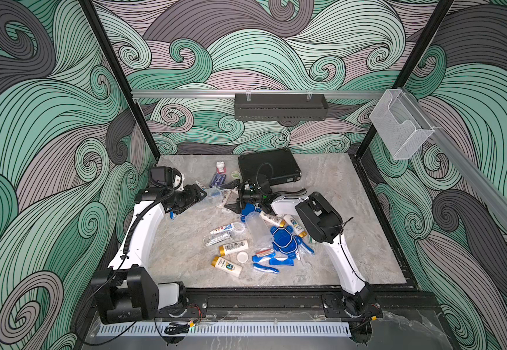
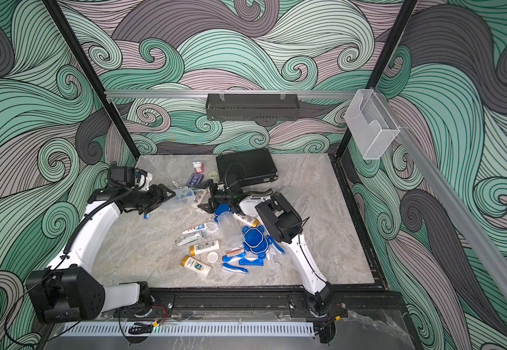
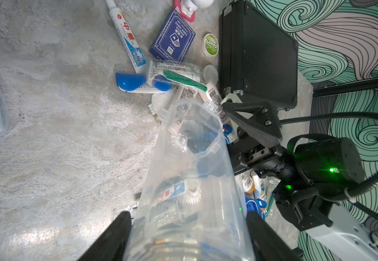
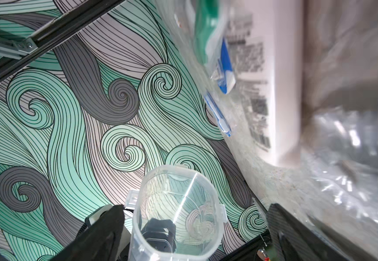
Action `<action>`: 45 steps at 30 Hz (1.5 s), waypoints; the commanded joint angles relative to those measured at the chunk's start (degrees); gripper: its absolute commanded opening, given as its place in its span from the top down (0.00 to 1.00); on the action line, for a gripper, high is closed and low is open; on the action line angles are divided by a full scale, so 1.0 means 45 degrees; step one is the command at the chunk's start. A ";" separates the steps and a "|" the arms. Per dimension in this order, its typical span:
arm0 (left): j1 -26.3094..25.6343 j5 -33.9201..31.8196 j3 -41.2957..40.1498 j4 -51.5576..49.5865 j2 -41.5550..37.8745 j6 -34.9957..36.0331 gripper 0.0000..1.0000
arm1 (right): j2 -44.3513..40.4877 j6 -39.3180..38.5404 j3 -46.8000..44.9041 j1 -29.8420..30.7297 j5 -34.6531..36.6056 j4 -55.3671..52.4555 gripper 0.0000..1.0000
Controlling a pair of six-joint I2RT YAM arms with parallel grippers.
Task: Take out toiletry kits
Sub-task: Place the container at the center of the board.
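High stereo pair; a close camera on each wrist.
Both top views look down from the front on the whole table (image 1: 179,260), lower middle of frame; the wrist cameras face each other across one clear tumbler (image 3: 190,169).

The jaws stand wide apart, dark and blunt, with a clear, lidless tumbler (image 4: 174,210) between them, its open mouth turned toward the camera. It sits close against one jaw and well clear of the other. Something black shows through its clear wall, with the swirl-patterned wall (image 4: 70,113) behind it. Beside them, on the grey mottled surface (image 4: 280,183), lie a white bottle (image 4: 285,90) with blurred print, a wrapped blue toothbrush (image 4: 218,115) and some crinkled clear wrapping (image 4: 353,180).
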 commanded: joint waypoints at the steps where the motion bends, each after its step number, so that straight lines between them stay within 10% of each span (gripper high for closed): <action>1: 0.0026 -0.0812 0.0353 -0.0698 -0.0328 0.0382 1.00 | -0.1196 -0.1485 -0.0091 -0.0387 -0.0445 -0.1259 0.01; 12: 0.0043 -0.2584 -0.0859 -0.0766 -0.0384 0.0648 1.00 | -0.4020 -0.8455 0.0280 -0.1405 -0.0074 -0.8468 0.01; 26: 0.0032 -0.3147 0.0405 -0.1904 0.0984 0.0996 1.00 | -0.5359 -1.1049 -0.0649 -0.2013 0.0375 -1.0368 0.01; 40: 0.0338 -0.4737 0.0862 -0.2531 0.0822 0.0489 0.19 | -0.6275 -1.2524 -0.0720 -0.2169 0.1170 -1.1672 0.01; 45: 0.0999 -0.4575 -0.0672 -0.1572 -0.0168 0.0212 0.05 | -0.6701 -1.2720 -0.1089 -0.2304 0.1283 -1.1710 0.01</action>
